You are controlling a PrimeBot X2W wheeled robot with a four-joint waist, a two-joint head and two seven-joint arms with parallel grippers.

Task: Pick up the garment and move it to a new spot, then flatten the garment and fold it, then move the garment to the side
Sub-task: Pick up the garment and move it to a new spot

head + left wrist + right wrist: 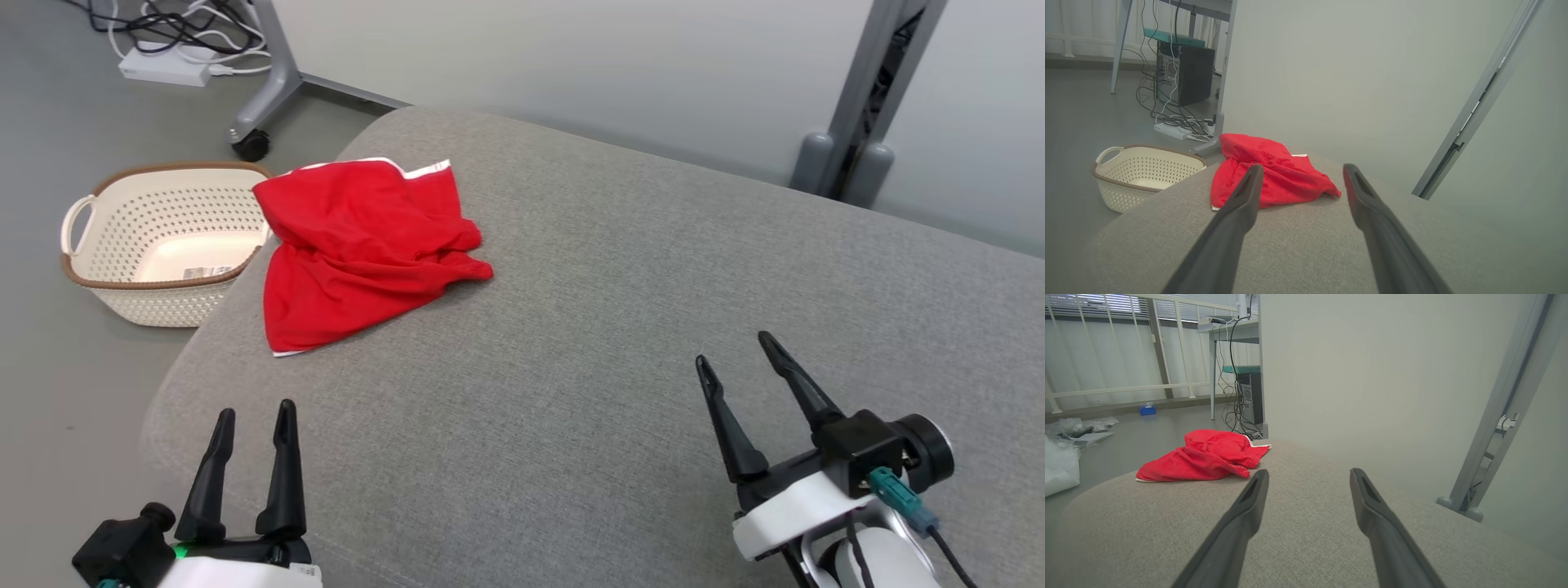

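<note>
The garment (pixel 359 245) is red with a thin white trim and lies crumpled at the far left corner of a grey padded surface (pixel 620 327). My left gripper (pixel 255 408) hovers open near the front left edge, well short of the cloth, nothing between its fingers. My right gripper (pixel 733 346) stands open at the lower right, far from the cloth. In the left wrist view the garment (pixel 1274 179) lies just beyond the left gripper (pixel 1300 167). The right wrist view shows the garment (pixel 1202 457) ahead and to the left of the right gripper (pixel 1308 471).
A cream perforated basket (pixel 155 237) with a brown rim sits on the floor beside the surface's left edge, close to the garment. A power strip and cables (pixel 175 49) and a wheeled frame leg (pixel 261 122) lie beyond. A grey post (pixel 865 122) stands at the back right.
</note>
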